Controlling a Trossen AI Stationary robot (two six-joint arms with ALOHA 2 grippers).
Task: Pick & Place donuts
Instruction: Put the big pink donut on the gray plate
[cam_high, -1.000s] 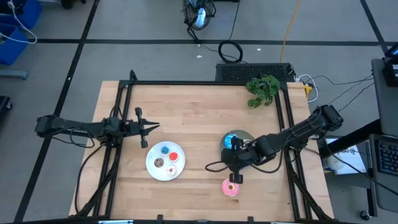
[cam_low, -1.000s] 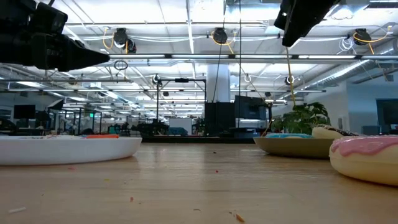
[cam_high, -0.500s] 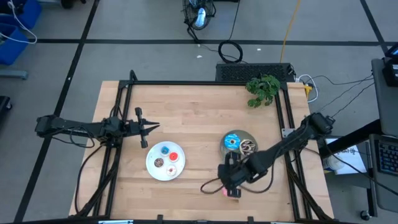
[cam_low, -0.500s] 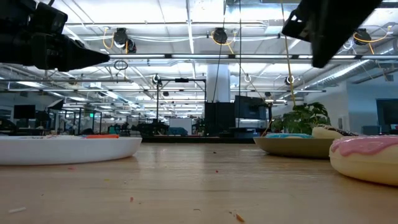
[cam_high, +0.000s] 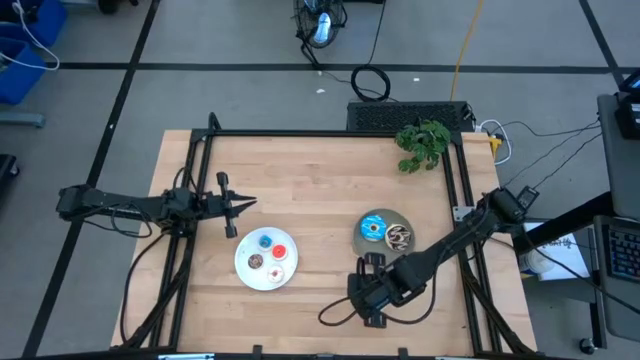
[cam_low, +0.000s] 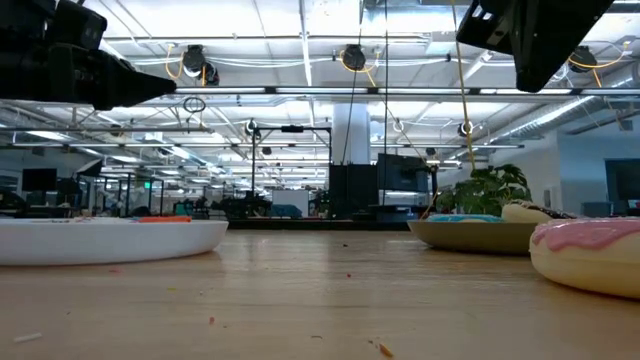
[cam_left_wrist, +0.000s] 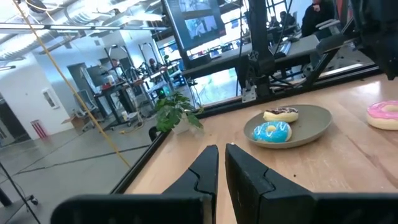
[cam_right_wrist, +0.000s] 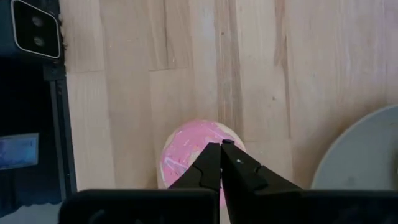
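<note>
Near the bench's (cam_high: 310, 170) front edge, the right claw (cam_right_wrist: 220, 147) hangs directly above the pink donut (cam_right_wrist: 194, 149), its fingers pressed together and holding nothing. Just beyond sits the grey plate (cam_left_wrist: 314, 124) with the blue donut (cam_left_wrist: 272, 132) and the sprinkled brown donut (cam_left_wrist: 281, 114). Over to the left, four tiny donuts lie on the white plate (cam_high: 243, 265). Farther left, the left claw (cam_high: 234, 207) waits above the bench, closed and empty.

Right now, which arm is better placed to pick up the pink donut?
The right. Its gripper hangs directly above the pink donut, fingers shut. The left gripper waits far across the table, beyond the white plate.
</note>
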